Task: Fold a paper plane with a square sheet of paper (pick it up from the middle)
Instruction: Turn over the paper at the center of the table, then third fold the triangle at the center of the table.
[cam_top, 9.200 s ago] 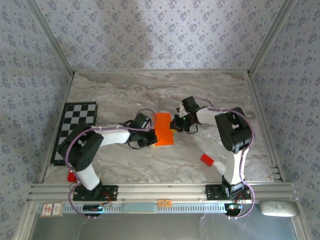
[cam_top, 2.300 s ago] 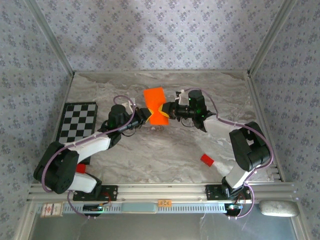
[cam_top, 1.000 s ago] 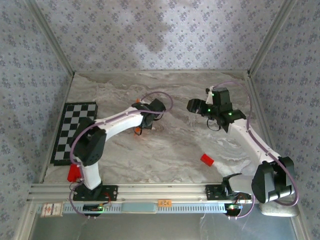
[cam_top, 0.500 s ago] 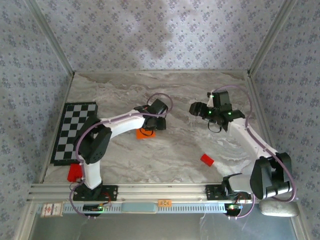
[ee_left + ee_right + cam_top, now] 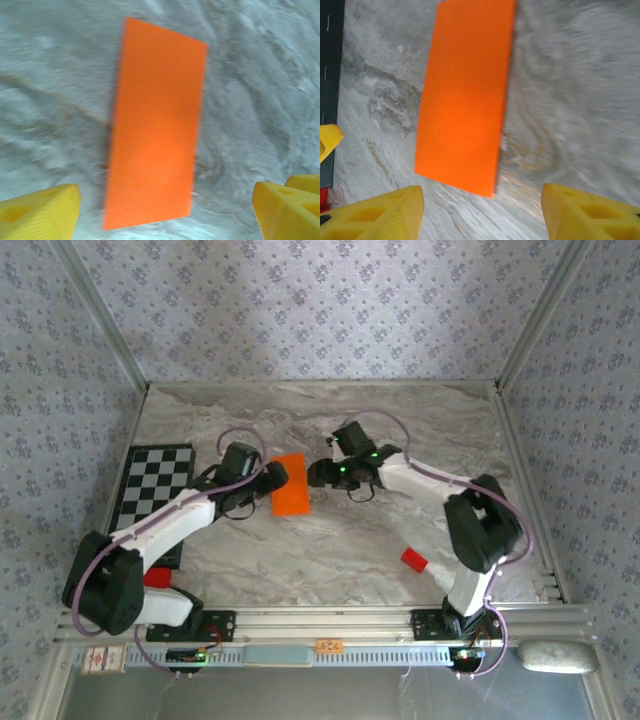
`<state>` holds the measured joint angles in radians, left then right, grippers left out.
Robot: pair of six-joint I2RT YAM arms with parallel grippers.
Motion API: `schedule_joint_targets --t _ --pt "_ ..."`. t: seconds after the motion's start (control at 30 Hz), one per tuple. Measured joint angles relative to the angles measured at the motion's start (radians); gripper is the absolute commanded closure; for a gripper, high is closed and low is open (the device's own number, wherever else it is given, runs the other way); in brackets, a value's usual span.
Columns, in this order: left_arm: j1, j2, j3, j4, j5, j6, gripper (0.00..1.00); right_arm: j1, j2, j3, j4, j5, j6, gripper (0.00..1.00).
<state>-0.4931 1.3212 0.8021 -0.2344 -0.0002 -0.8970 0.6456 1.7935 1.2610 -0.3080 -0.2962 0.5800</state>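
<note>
The square sheet of paper [image 5: 291, 497] lies flat on the marble table, folded into a narrow bright orange rectangle with no point. In the left wrist view the paper [image 5: 155, 125] stretches away from my left gripper [image 5: 165, 215], whose yellow fingers [image 5: 40, 212] stand wide apart, open and empty. From above, the left gripper [image 5: 270, 478] is just left of the paper's far end. My right gripper [image 5: 320, 472] hovers close to its right side. In the right wrist view the paper [image 5: 465, 95] lies ahead of the open right gripper [image 5: 482, 215], with nothing held.
A small red block [image 5: 414, 560] sits on the table at the front right. The checkerboard mat [image 5: 150, 490] lies at the left, partly under the left arm, and its dark edge [image 5: 330, 50] shows in the right wrist view. A red object [image 5: 155, 578] sits near the left arm's base.
My left gripper has opened, let go of the paper and drawn back to the left. The paper now lies flat and uncovered. My right gripper has swung left, close to the paper.
</note>
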Motion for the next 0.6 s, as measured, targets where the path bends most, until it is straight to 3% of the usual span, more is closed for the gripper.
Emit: schedule_joint_targets --t 0.23,0.6 --pt "0.109 -0.131 -0.137 -0.008 0.000 -0.032 0.04 0.052 0.212 0.187 0.003 -0.041 0.021 0.37" --pt "0.140 -0.156 -0.169 -0.005 0.016 -0.037 0.00 0.053 0.387 0.328 -0.060 -0.060 0.029 0.39"
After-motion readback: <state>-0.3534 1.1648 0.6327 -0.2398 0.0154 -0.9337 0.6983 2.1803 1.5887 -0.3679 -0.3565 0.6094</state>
